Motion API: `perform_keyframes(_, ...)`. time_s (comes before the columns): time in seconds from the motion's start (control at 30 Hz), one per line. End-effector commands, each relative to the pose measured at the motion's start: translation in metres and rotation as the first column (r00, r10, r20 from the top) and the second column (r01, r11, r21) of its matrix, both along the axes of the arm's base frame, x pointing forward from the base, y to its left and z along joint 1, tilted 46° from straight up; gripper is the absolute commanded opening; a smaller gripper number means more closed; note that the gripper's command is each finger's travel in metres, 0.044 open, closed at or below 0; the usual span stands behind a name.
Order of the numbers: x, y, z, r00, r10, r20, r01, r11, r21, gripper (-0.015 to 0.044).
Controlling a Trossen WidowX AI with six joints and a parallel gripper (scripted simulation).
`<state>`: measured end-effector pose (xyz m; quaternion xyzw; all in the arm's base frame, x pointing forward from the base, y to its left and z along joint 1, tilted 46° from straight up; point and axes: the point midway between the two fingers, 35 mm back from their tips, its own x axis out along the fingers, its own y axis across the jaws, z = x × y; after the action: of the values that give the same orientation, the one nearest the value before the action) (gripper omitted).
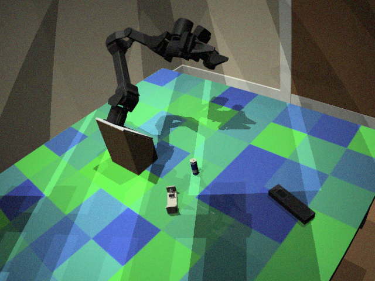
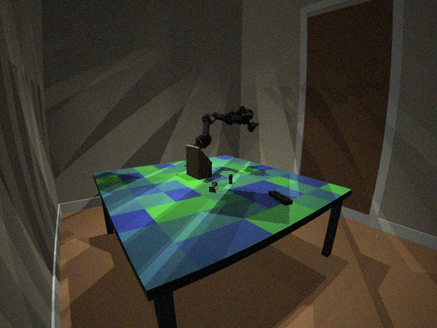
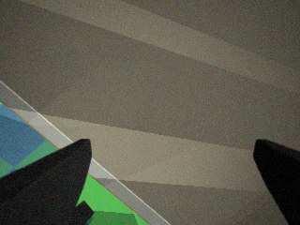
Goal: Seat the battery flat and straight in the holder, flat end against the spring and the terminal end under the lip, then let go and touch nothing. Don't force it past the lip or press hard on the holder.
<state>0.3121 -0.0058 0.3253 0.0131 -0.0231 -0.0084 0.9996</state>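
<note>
The battery (image 1: 194, 167) (image 2: 230, 178), dark blue with a pale top end, stands upright on the table. The holder (image 1: 171, 200) (image 2: 212, 187), a small pale tray with a raised wall at each end, sits near the battery, on its lower left side in the top view. Nothing lies in the holder's trough apart from small dark parts near its far end; which end has the spring is too small to tell. My gripper (image 3: 172, 147) is open and empty, high above the table and well away from both, its fingers wide apart in the wrist view.
A black oblong block (image 1: 291, 204) (image 2: 280, 197) lies on the patchwork-coloured table (image 1: 136, 260) (image 2: 197, 243), right of the battery. A brown wedge-shaped box with a white top edge (image 1: 130, 148) (image 2: 198, 164) stands in front of the arm's base. Dark shadows cross the table.
</note>
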Motion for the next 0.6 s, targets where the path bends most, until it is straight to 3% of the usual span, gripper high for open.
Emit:
perform_keyframes(0.0,0.002,0.001,-0.002,1.000,0.006,-0.013,-0.006,1.000,0.003,0.0374)
perform_keyframes(0.17,0.034,0.023,-0.071,0.926,0.170,-0.338,-0.133,0.983,0.129,0.0242)
perform_keyframes(0.33,0.042,0.048,-0.148,0.692,0.357,-0.627,-0.154,0.922,0.355,0.0111)
perform_keyframes(0.47,0.032,0.067,-0.197,0.448,0.494,-0.745,-0.061,0.848,0.526,0.0006)
perform_keyframes(0.57,0.021,0.079,-0.224,0.262,0.591,-0.763,0.069,0.777,0.625,0.0000)
